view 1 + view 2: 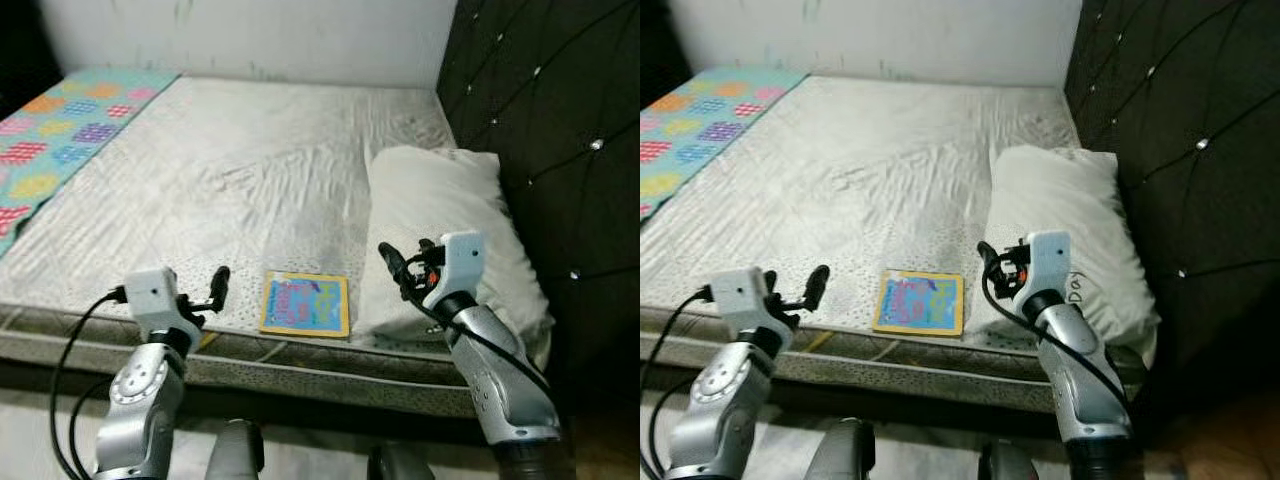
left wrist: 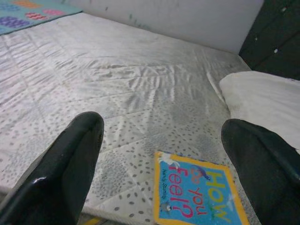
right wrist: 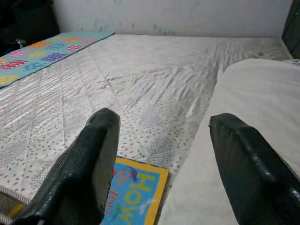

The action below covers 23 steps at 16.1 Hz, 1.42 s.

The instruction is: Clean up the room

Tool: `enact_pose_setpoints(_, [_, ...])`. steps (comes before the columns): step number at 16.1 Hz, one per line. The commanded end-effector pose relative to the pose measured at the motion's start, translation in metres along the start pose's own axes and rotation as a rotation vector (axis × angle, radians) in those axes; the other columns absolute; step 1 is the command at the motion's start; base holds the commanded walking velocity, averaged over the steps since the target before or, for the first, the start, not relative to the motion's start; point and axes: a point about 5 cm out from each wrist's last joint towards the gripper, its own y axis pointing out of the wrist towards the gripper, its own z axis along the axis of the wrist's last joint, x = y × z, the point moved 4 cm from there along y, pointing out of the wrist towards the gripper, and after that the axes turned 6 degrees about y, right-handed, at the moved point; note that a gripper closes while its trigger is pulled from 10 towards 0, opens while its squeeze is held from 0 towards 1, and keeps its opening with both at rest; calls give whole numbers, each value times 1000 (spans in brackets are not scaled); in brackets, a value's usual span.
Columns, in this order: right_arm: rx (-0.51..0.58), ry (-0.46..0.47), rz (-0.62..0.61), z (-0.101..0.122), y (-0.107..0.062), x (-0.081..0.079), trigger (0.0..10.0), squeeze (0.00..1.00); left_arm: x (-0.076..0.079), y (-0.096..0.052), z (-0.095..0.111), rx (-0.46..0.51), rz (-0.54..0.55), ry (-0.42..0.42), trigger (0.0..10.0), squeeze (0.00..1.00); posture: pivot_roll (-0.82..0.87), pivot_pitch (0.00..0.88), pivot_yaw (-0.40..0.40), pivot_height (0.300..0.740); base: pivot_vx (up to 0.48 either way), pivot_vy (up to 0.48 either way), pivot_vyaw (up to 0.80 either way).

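Observation:
A thin picture book (image 1: pixel 305 303) with a yellow border and blue cover lies flat near the front edge of the bare white mattress (image 1: pixel 250 170). A white pillow (image 1: pixel 440 230) lies just to its right, against the dark headboard. My left gripper (image 1: pixel 214 290) hovers open over the mattress edge, a little left of the book (image 2: pixel 197 194). On the other side, my right gripper (image 1: pixel 398 266) is open above the pillow's front left part, close to the book's right edge (image 3: pixel 133 192). Neither gripper holds anything.
A dark tufted headboard (image 1: pixel 550 120) stands along the right side. A teal blanket (image 1: pixel 60 130) with coloured patches covers the mattress's far left. A pale wall (image 1: pixel 250 35) closes off the far end. The mattress's front edge (image 1: pixel 300 365) runs just before my arms.

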Motion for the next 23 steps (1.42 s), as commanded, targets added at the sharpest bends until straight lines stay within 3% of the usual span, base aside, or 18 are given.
enact_pose_setpoints(1, [1, 4, 11, 3, -1, -3, 10000, 0, 2, -1, 5, 7, -8, 4, 10000, 0, -134, 73, -17, 652, 0, 0, 0])
enact_pose_setpoints(6, [-33, 22, 34, -4, -6, -10, 10000, 0, 6, -3, 14, 15, -31, 16, 10000, 0, -129, 123, -18, 647, 0, 0, 0])
enact_pose_setpoints(12, [-56, 29, 23, -8, -13, -9, 10000, 0, 13, -6, 11, -14, -50, 8, 10000, 0, -133, 158, -10, 577, 0, 0, 0])
enact_pose_setpoints(15, [-66, 31, 16, -10, -14, -9, 10000, 0, 15, -6, 13, -6, -66, 0, 10000, 0, -132, 164, -7, 577, 0, 0, 0])
enact_pose_setpoints(23, [-71, 24, 20, -10, -12, -10, 10000, 0, 19, -5, 13, -6, -79, -11, 10000, 0, -136, 172, -10, 577, 309, 0, 0])
